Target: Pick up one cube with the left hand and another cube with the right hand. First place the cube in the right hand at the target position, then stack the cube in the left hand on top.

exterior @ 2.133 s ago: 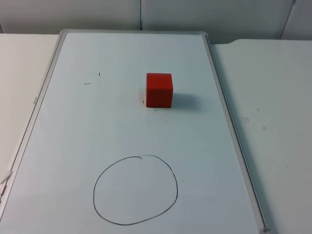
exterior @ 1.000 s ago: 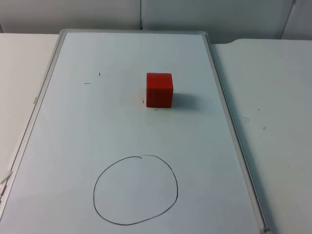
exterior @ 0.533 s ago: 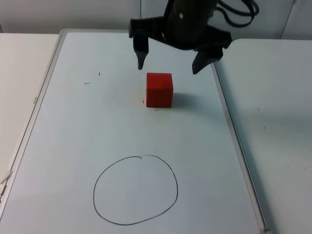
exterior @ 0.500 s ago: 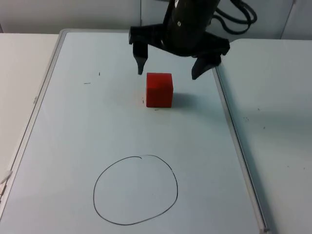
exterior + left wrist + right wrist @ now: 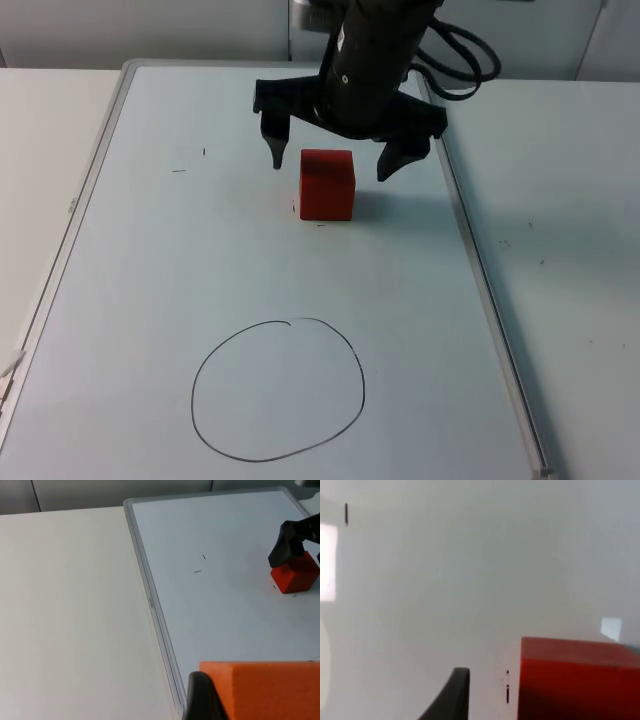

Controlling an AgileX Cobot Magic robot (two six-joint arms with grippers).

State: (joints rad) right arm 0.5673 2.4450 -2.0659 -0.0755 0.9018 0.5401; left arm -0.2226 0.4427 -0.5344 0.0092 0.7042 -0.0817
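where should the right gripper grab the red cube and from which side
Grip the red cube across its two upright side faces, coming straight down from above. It sits flat and square on the whiteboard, and the right gripper hangs over it with its jaws wide open, one on each side. The faces are flat and parallel, so a centred pinch should hold.

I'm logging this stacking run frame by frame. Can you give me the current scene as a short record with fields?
right gripper: open, fingers either side of the red cube, not yet closed on it
left gripper: shut on the orange cube, held off to the side
red cube: resting on the whiteboard
target: drawn circle, nothing in it
stage: right-hand pick not yet done
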